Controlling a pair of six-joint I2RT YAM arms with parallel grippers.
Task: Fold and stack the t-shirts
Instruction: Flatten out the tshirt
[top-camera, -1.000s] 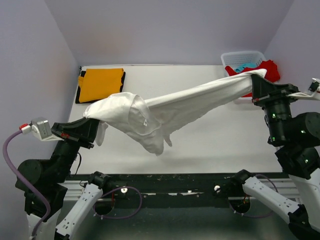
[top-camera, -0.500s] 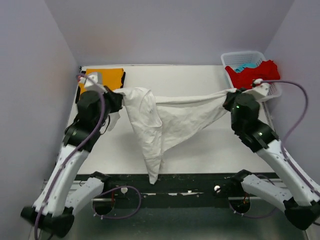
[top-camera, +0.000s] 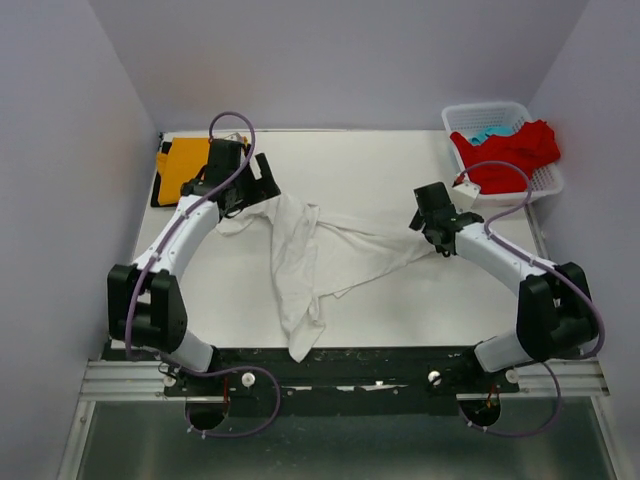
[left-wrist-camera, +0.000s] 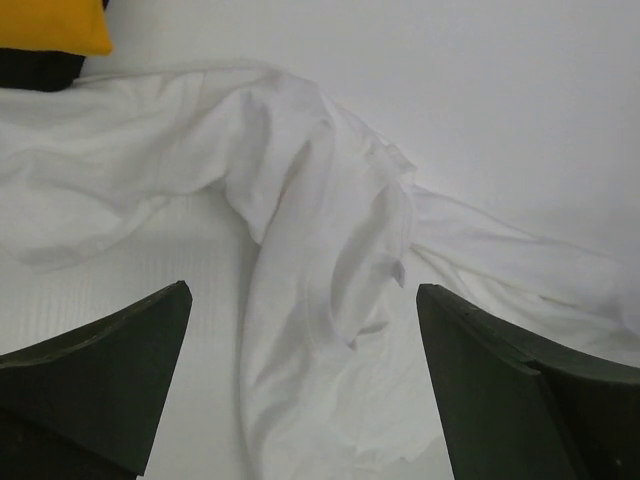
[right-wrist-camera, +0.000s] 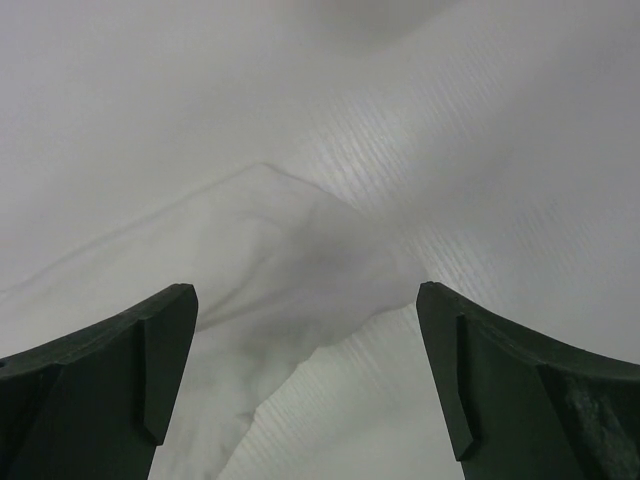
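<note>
1. Currently the large white cloth t-shirt (top-camera: 300, 250) lies rumpled on the white table (top-camera: 400, 160), strung between the two arms, with its tail drooping over the near edge. I judge this to be the spreading step, with no fold made yet.
2. The left gripper (top-camera: 255, 190) and the right gripper (top-camera: 430, 225) hover just above the cloth, jaws spread wide and gripping nothing.
3. The next move likely calls for pinching two corners, pulling the shirt flat and drawing the hanging tail onto the table.
4. Open room lies beyond the shirt. The folded orange t-shirt (top-camera: 195, 170) sits near the left gripper. The white plastic lattice basket (top-camera: 487, 107), holding a red t-shirt (top-camera: 510, 150), stands near the right gripper.
</note>
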